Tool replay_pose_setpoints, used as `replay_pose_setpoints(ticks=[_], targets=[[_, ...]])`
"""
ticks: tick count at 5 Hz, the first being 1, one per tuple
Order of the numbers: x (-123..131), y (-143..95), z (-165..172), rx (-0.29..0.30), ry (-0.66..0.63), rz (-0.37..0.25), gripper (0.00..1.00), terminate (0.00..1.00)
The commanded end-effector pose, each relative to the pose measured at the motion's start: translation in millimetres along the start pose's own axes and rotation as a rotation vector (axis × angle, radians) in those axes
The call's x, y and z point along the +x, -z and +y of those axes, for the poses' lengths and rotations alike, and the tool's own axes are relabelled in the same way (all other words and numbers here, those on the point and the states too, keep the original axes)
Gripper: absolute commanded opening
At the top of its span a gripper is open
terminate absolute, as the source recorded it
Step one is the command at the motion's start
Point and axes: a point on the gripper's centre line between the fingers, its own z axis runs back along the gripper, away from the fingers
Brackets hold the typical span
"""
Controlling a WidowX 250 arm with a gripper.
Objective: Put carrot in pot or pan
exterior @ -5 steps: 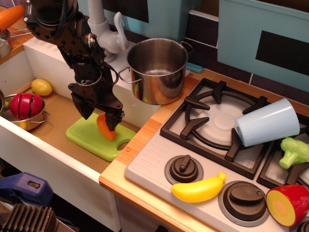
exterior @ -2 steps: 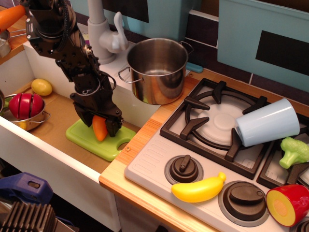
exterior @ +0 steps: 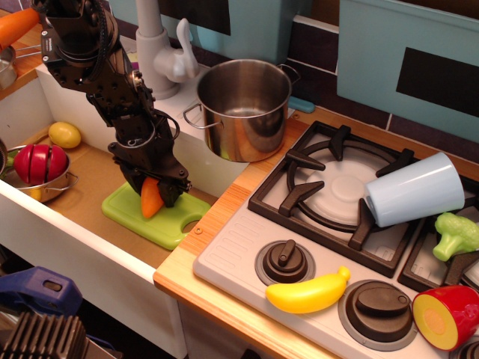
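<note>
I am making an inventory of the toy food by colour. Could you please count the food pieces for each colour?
Orange: 2, the carrot in the gripper and a longer orange piece at the top left corner
Yellow: 2, banana, lemon
Red: 2, sliced red piece in the small bowl, red half with a yellow face
Green: 1, broccoli
Total: 7

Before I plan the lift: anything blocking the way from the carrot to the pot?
Nothing visible. The gripper holds the carrot over the green board in the sink; the pot stands open up on the counter.
</note>
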Motion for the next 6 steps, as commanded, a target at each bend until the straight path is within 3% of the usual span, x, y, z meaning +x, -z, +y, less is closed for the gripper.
replay_pose_setpoints(ticks=[1,2,4,5,6], targets=[[12,-36,-3,0.031,-0.007,-0.002,0.00,0.00],[9,-59,0,0.046,-0.018,0.030,0.00,0.00],[15,-118,-10,0.191,-0.053,-0.001,0.00,0.00],[7,-134,-14,0.227,-0.065,-0.031,0.00,0.00],[17,-162,-21,0.233,0.009,-0.101,0.00,0.00]])
